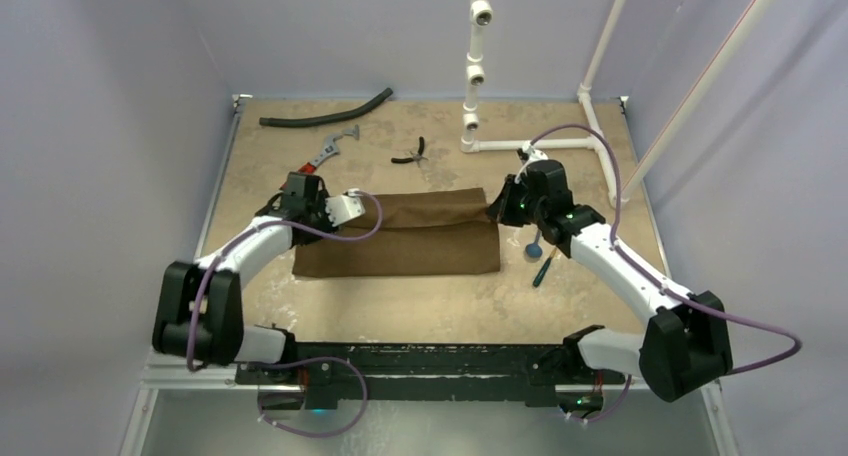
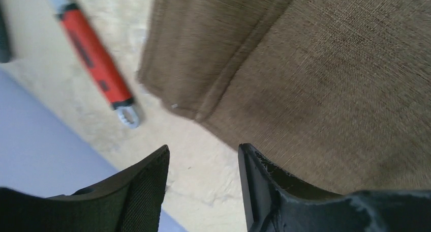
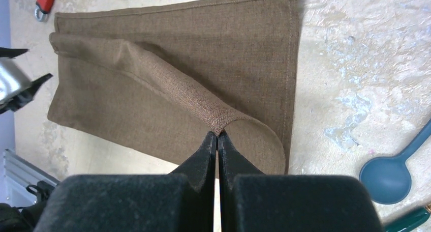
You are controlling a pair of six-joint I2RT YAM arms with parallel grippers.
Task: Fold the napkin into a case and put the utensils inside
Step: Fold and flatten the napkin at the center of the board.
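Observation:
The dark-brown napkin [image 1: 400,238] lies folded into a wide band in the middle of the table. My right gripper [image 3: 217,136] is shut on a raised fold of the napkin [image 3: 173,49] near its right end, pinching the cloth up into a ridge. My left gripper [image 2: 203,153] stands open at the napkin's [image 2: 325,74] left end, with only bare table between its fingers. A spoon with a blue bowl [image 1: 535,246] and a dark thin utensil [image 1: 543,270] lie just right of the napkin. In the right wrist view the spoon [image 3: 389,176] shows at the lower right.
A red-handled wrench [image 1: 330,152] lies behind the napkin's left end, also in the left wrist view [image 2: 94,59]. Small black pliers [image 1: 412,156] and a black hose [image 1: 330,112] lie farther back. A white pipe frame [image 1: 475,76] stands at the back right. Walls close in on three sides.

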